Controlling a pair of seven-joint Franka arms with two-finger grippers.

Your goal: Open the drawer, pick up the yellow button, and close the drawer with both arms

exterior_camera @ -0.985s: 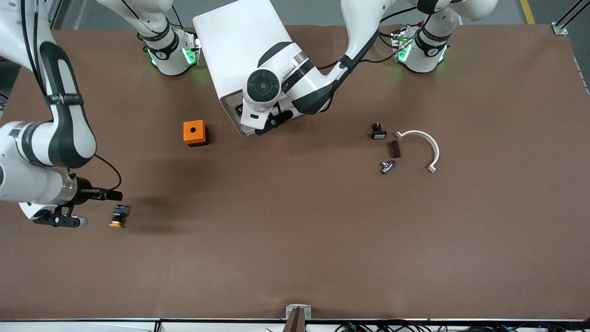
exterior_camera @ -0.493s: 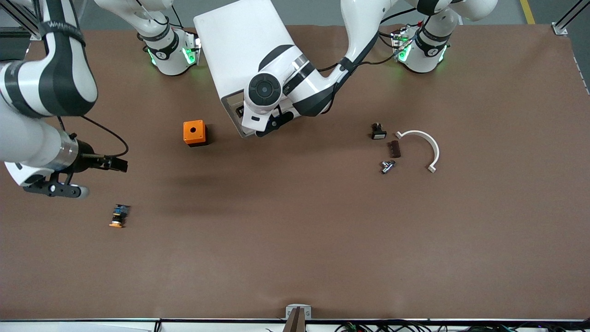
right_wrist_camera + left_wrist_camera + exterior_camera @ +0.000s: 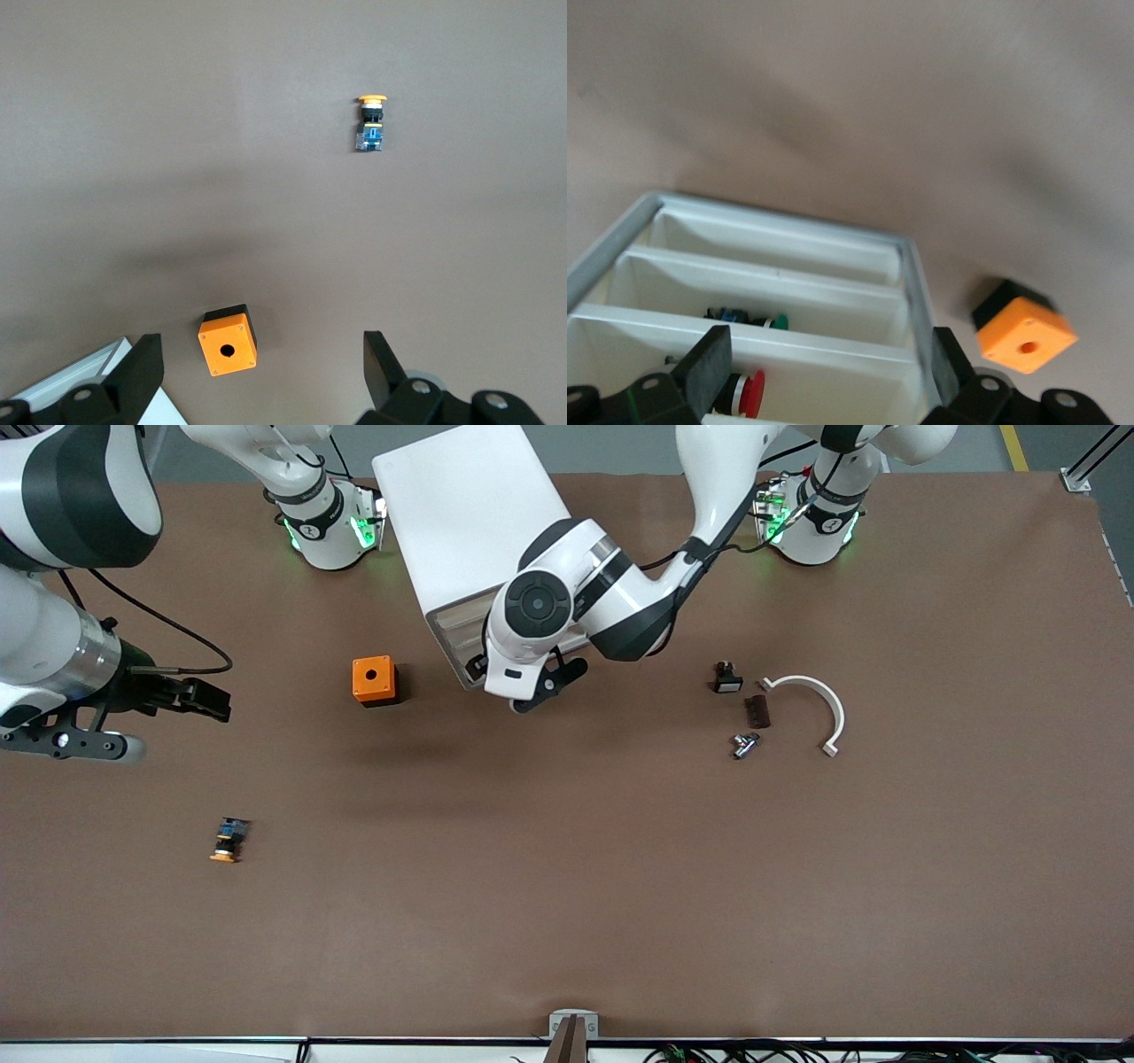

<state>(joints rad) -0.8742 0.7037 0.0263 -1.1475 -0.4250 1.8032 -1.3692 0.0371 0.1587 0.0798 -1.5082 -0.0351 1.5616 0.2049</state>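
Front view shows the white cabinet (image 3: 461,531) near the robots' bases, its top drawer (image 3: 456,642) pulled partly out, with the left gripper (image 3: 523,682) over the drawer's front edge; its fingers are spread open. The right gripper (image 3: 208,701) hangs over bare brown surface (image 3: 567,886) toward the right arm's end, fingers spread and holding nothing. The button (image 3: 229,840) lies on its side on the surface, nearer the camera than the orange box (image 3: 374,680) and well apart from it. Left wrist view shows its black fingers (image 3: 709,367) spread wide above the drawer's (image 3: 780,283) white compartments, with a red-capped part (image 3: 749,394) in one. Right wrist view shows the button (image 3: 370,124) alone on the surface, orange box (image 3: 228,341) between the released fingers (image 3: 142,372).
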